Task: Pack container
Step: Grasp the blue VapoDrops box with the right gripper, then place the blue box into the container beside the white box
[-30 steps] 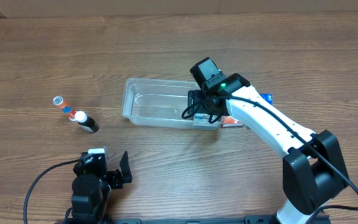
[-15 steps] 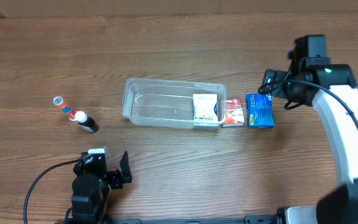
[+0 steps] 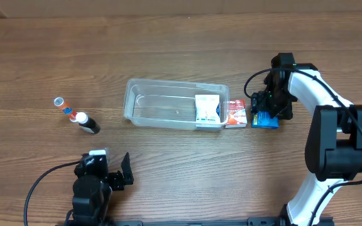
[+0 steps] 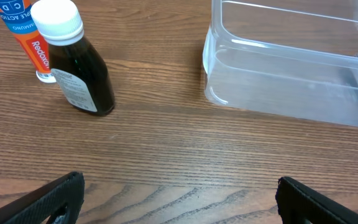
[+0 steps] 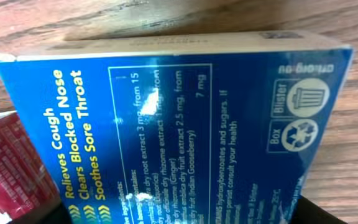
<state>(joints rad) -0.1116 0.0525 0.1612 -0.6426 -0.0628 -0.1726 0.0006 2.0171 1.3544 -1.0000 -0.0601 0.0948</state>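
Bare wood-grain table, seen from overhead; 12 o'clock is the far edge.

- The container point(image 3: 168, 102), a clear tub, sits mid-table with its long axis running 9 to 3. A white box point(image 3: 207, 109) lies inside at the 3 o'clock end. The rest of the floor, toward 9, is bare.
- Your right gripper point(image 3: 266, 108) hangs right over a blue box point(image 5: 179, 118), which fills the wrist view with its long side across the frame. A dark finger edge shows under the box's lower right corner. You cannot tell whether the jaws have closed on it.
- Key relation: the tub lies at 9 o'clock from the right gripper. A red box point(image 3: 235, 114) sits between them, just outside the tub's 3 o'clock wall and close beside the blue box. My judgement: carry the blue box up and over the red box and the tub rim, then past the white box.
- The left gripper point(image 4: 179, 205) rests at 8 o'clock with its jaws wide apart and nothing between them, much farther from the boxes. A dark bottle point(image 4: 79, 68) and an orange tube point(image 4: 23, 37) stand together at 9 o'clock, well clear of the tub.
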